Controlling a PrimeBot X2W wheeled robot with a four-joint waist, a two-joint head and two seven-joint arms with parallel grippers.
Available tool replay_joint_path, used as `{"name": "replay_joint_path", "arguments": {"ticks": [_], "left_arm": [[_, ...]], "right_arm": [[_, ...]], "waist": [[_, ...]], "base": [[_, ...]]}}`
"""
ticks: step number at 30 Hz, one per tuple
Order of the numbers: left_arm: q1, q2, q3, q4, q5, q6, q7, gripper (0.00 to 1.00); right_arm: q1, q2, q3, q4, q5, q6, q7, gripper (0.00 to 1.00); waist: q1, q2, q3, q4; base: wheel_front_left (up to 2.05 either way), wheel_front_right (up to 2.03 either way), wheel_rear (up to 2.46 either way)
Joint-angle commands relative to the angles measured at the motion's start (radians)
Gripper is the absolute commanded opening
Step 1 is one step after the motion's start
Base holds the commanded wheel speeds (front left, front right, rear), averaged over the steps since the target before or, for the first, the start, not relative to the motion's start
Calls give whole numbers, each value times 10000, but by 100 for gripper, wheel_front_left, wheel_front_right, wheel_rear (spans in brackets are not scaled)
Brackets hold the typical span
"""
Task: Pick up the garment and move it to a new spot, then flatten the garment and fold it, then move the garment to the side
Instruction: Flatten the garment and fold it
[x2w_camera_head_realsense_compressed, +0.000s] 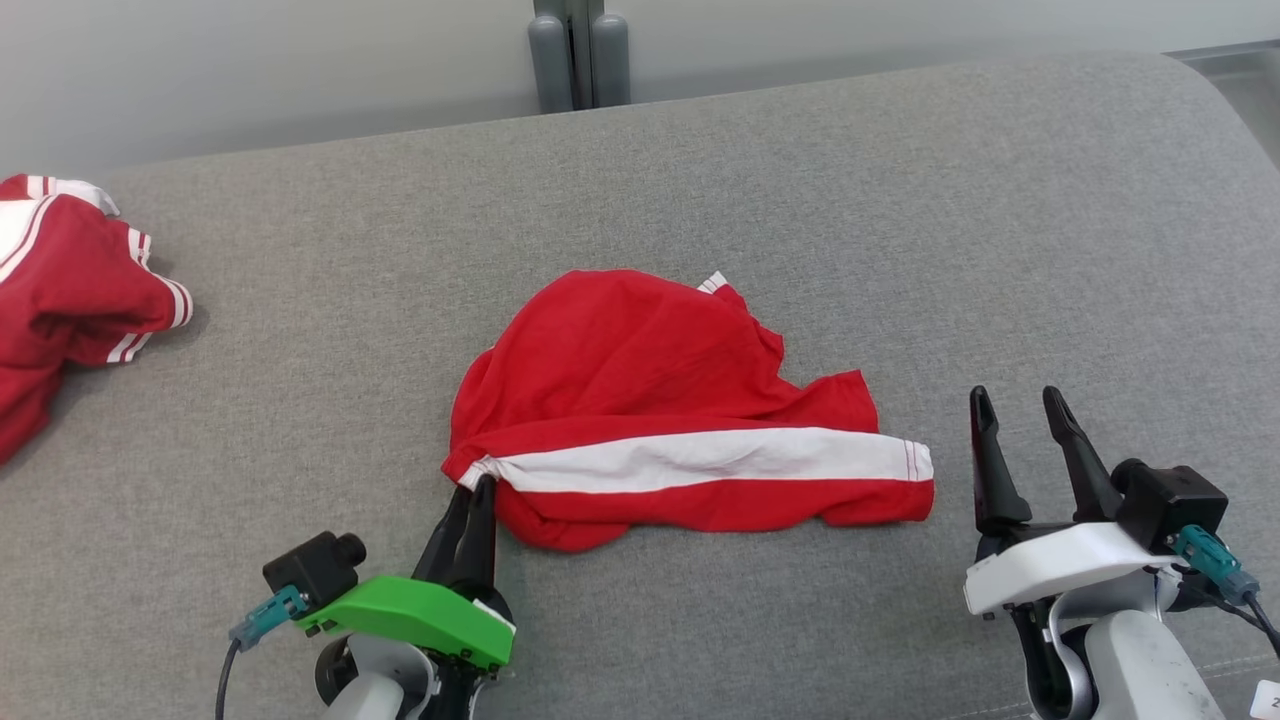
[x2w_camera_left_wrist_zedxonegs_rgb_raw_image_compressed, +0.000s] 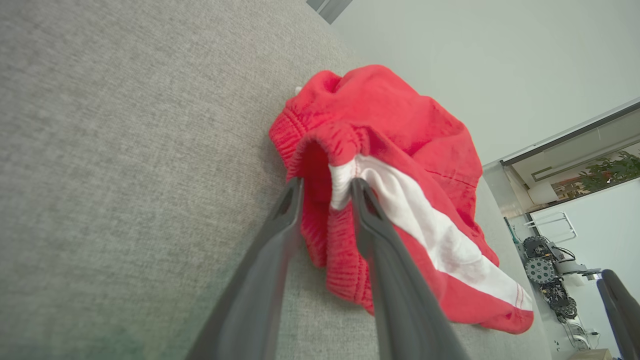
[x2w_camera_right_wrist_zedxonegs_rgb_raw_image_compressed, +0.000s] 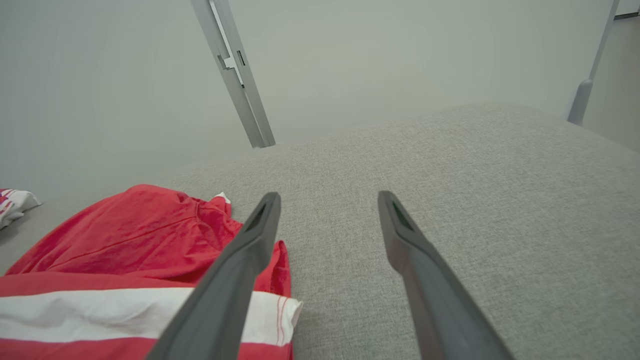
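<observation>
I see the garment (x2w_camera_head_realsense_compressed: 650, 400) lying crumpled mid-couch (x2w_camera_head_realsense_compressed: 900, 200). My left gripper (x2w_camera_head_realsense_compressed: 478, 488) has its jaws closing on the cloth at the garment's 8 o'clock edge. My right gripper (x2w_camera_head_realsense_compressed: 1018, 398) sits at its 4 o'clock, just beside it, jaws apart and holding nothing.

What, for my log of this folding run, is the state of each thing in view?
red garment: crumpled, not yet flattened or folded, white stripe up.
left gripper: half open, closing on the red garment's waistband corner.
right gripper: open, empty, beside the garment's right end.
second red garment: bunched at the far left, apart from both grippers.
</observation>
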Motion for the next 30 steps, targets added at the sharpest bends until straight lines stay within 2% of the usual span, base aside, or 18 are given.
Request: {"name": "replay_joint_path", "arguments": {"ticks": [1, 10, 14, 22, 30], "left_arm": [[-224, -21, -7, 68, 15, -42, -46, 45], [-761, -171, -168, 785, 126, -216, -45, 37], [-860, -205, -74, 967, 214, -241, -86, 0], [-715, -145, 42, 1036, 361, -345, -145, 0], [-599, -196, -37, 981, 484, -393, -167, 0]], "right_arm": [[-8, -20, 19, -13, 4, 1, -33, 100], [67, -19, 290, 457, -46, 1, -33, 100], [78, -20, 469, 924, -19, 1, 123, 100], [-148, -19, 755, 1499, 204, 1, 766, 100], [-838, -19, 1277, 2002, 301, 1, 1852, 100]], "waist": [[0, 0, -4, -2], [0, 0, -48, -147], [0, 0, -66, -152], [0, 0, -122, -37], [0, 0, -82, 46]], "base": [[0, 0, 0], [0, 0, 0], [0, 0, 0], [0, 0, 0], [0, 0, 0]]}}
